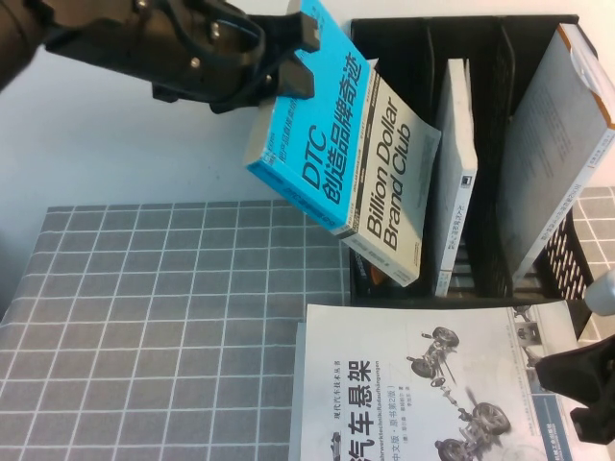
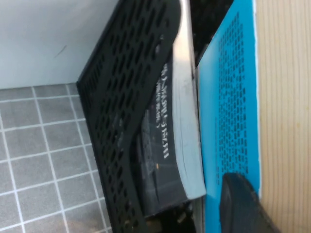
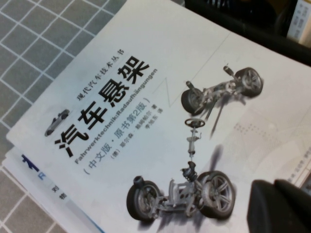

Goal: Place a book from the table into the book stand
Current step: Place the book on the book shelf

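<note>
Blue and cream glossy card covers the book (image 1: pixel 351 163), a thick paperback that your left gripper (image 1: pixel 293 58) holds clamped at its upper corner, up at about eleven o'clock in the high view. It hangs tilted in the air, its lower corner dipping into the leftmost compartment of the book stand (image 1: pixel 423 38), which sits around one o'clock. Expect real weight for its size: the page block is deep, and held by one corner it will want to swing and to sag open, so a grip across cover and pages together near the spine serves you best. The laminated cover looks slick; judge the hold as secure only while the jaws stay tight. The stand is rigid black plastic with slotted walls, unforgiving if the corner catches an edge. Three other books already lean inside it. On the table (image 1: pixel 144 317), grey cloth with a white grid, soft and likely to drag, a white book with suspension drawings (image 1: pixel 423 394) lies at six o'clock. Your right gripper (image 1: pixel 586 384) hovers at four o'clock beside it; whether it is open I cannot tell.
</note>
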`<control>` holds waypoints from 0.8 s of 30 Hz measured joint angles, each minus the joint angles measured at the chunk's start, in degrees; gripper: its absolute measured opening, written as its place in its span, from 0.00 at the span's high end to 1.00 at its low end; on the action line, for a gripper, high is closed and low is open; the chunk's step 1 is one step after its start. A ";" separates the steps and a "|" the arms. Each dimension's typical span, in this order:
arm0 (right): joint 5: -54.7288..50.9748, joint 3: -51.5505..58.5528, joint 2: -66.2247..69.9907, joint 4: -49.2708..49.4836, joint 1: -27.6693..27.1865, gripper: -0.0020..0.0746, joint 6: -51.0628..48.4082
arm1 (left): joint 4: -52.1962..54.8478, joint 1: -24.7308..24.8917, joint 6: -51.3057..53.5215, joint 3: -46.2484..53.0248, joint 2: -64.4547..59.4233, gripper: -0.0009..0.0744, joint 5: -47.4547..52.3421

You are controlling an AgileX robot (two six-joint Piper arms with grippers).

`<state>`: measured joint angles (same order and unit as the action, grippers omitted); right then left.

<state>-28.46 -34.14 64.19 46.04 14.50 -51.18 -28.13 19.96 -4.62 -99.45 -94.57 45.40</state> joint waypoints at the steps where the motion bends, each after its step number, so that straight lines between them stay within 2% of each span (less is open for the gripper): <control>1: 0.00 0.00 0.00 0.33 0.00 0.98 0.00 | 0.99 0.59 -1.02 0.00 -0.31 0.74 -0.57; 7: 0.10 0.00 0.00 2.09 0.00 0.98 0.00 | 5.95 3.00 -4.00 -0.18 -1.03 0.74 -2.23; 12: 0.20 0.00 0.00 2.39 0.00 0.98 0.00 | 10.30 4.02 -4.58 -4.92 -1.34 0.74 0.55; 18: 0.20 0.00 0.00 2.94 0.00 0.98 0.00 | 19.34 5.12 -10.02 -12.24 -1.34 0.74 1.88; 24: 0.46 0.49 0.00 4.59 0.00 0.98 0.00 | 31.27 8.13 -16.92 -15.20 -2.11 0.74 2.88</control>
<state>-28.00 -33.64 64.19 50.63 14.50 -51.18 3.15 28.09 -21.54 -114.66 -96.68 48.28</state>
